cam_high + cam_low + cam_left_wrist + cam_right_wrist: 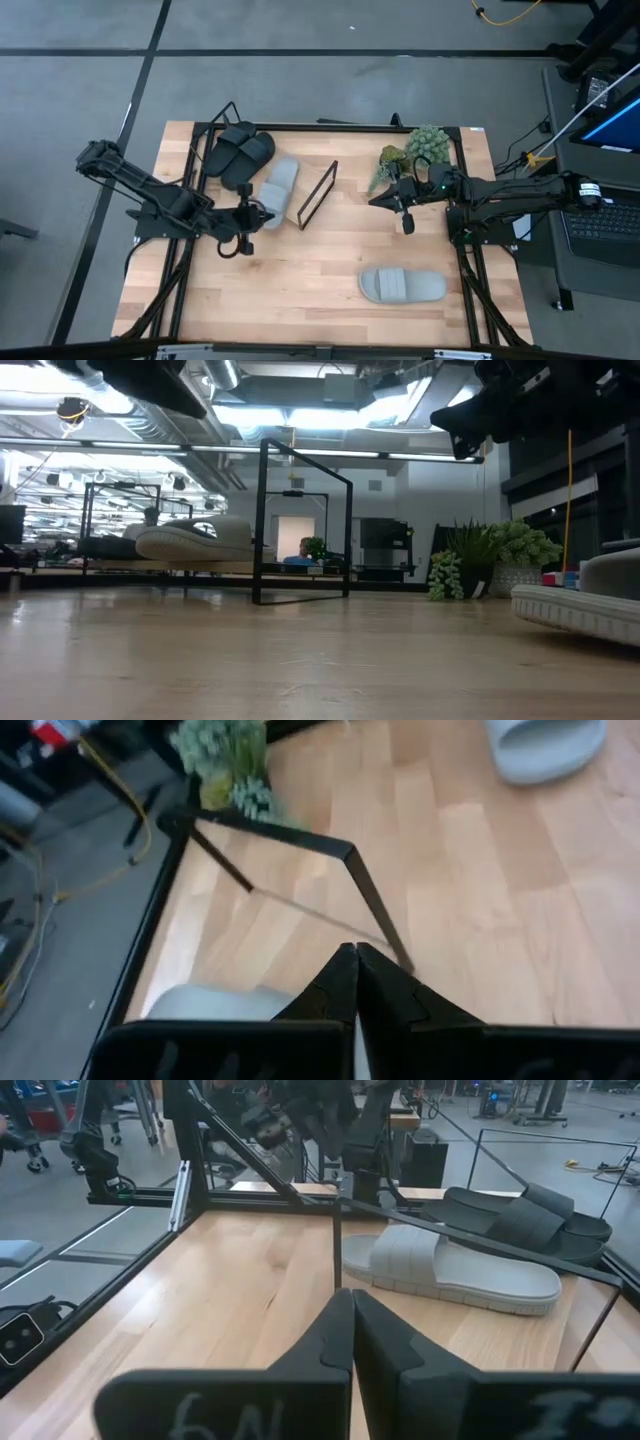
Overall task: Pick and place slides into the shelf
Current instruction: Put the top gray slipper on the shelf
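Observation:
The shelf stands at the table's far left, with its black wire end loop (319, 192) (300, 525) (350, 855) upright. Two black slides (240, 152) (520, 1215) and one grey slide (280, 186) (190, 540) (450, 1265) lie sole-down on its board. A second grey slide (402, 286) (590, 600) (545, 745) lies sole-down on the table near the right front. My left gripper (258, 213) (355, 960) is shut and raised above the near end of the shelf's grey slide (210, 1003). My right gripper (380, 199) (350, 1305) is shut, raised, and faces the shelf from the right.
A potted plant (415, 150) (490, 560) (225, 755) stands at the table's far right, just behind my right gripper. A black frame (470, 250) runs along the table's edges. Bare wood lies between the shelf and the loose grey slide.

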You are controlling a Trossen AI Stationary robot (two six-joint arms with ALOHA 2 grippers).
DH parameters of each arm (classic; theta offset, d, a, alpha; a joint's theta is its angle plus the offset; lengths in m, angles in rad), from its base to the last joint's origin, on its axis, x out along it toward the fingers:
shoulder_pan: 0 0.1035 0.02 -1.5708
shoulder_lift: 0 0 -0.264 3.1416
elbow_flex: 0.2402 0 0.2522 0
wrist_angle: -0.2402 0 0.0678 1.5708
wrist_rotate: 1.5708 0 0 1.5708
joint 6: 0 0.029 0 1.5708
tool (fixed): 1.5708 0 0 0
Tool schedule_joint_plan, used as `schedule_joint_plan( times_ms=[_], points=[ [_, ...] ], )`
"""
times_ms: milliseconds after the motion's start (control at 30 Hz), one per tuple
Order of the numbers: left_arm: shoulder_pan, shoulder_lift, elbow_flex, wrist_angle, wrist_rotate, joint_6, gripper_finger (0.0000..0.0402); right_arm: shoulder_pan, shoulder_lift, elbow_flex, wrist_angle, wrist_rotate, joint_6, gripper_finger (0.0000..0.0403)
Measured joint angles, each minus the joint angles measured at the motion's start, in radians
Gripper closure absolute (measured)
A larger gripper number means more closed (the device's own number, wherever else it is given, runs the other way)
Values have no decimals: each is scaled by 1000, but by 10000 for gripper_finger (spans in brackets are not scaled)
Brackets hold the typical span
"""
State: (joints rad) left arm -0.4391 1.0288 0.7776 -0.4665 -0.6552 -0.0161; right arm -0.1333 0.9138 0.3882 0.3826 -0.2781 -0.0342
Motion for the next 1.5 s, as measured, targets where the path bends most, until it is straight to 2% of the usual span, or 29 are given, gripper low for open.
schedule_joint_plan(
  times_ms=[133, 233, 467, 767, 933, 1233, 1500],
  points=[
    [-14, 96, 130, -253, 15, -188, 401, 0, 0, 0, -8, 0, -3, 397],
    [-27, 172, 202, -375, 94, -339, 401, 0, 0, 0, -13, 0, -27, 397],
    [-58, 310, 319, -389, 150, -372, 401, 0, 1, 0, -13, 0, -80, 397],
    [-42, 389, 325, -387, 136, -414, 400, 0, 1, 0, -50, -2, -76, 397],
    [-29, 392, 325, -386, 142, -504, 366, 0, 1, 0, -57, -2, -53, 397],
    [-28, 415, 325, -402, 118, -467, 276, 0, 1, 0, -58, -3, -49, 397],
    [-32, 544, 325, -443, 117, -445, 250, 0, 1, 0, -69, -2, -50, 397]
  ],
)
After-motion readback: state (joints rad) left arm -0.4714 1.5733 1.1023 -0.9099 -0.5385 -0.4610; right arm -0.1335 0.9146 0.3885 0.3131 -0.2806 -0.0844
